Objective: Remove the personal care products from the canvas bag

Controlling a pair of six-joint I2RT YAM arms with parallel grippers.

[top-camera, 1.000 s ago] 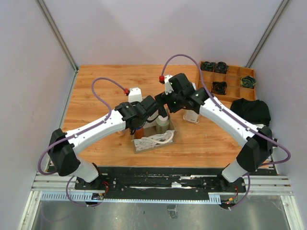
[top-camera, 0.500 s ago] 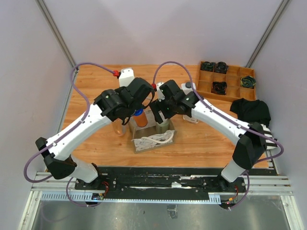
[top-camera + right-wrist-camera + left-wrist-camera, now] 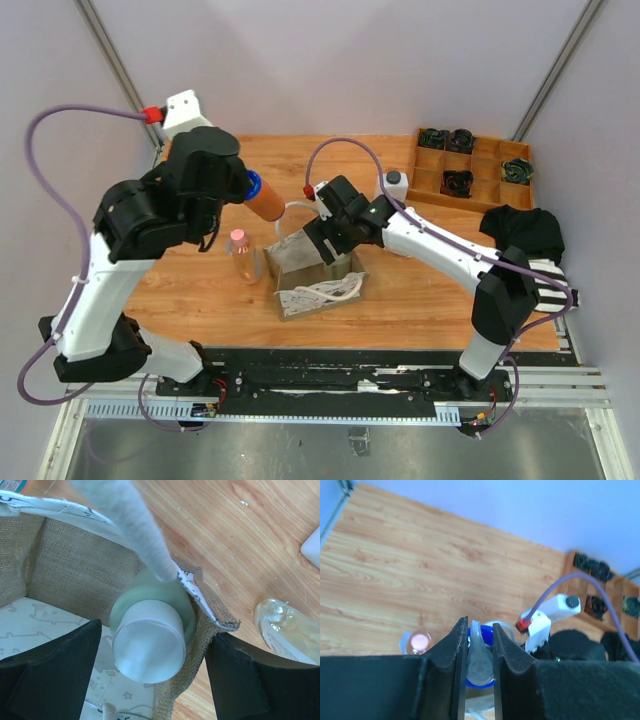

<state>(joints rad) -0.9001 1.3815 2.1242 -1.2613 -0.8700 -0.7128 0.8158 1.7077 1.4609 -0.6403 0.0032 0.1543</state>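
My left gripper (image 3: 480, 623) is raised high over the table's left side, shut on the clear nozzle of an orange bottle with a blue cap (image 3: 266, 199). The canvas bag (image 3: 300, 265) stands in the middle of the table, one rope handle lying at its near side, the other standing up at its far side. My right gripper (image 3: 152, 645) is open, low at the bag's right corner. One finger is inside the bag and the other outside its wall (image 3: 200, 630). Between them stands a pale green bottle with a white cap (image 3: 149, 639), untouched. A pink-capped bottle (image 3: 238, 254) stands on the table left of the bag.
A clear bottle (image 3: 286, 628) lies on the wood just right of the bag. A white bottle (image 3: 392, 186) stands behind the right arm. A wooden compartment tray (image 3: 490, 170) with black bundles sits at the back right, a black cloth (image 3: 525, 230) in front of it.
My left arm has lifted the orange bottle out of the bag and swung it up and left. My right gripper has come down over the pale green bottle, its jaws open.
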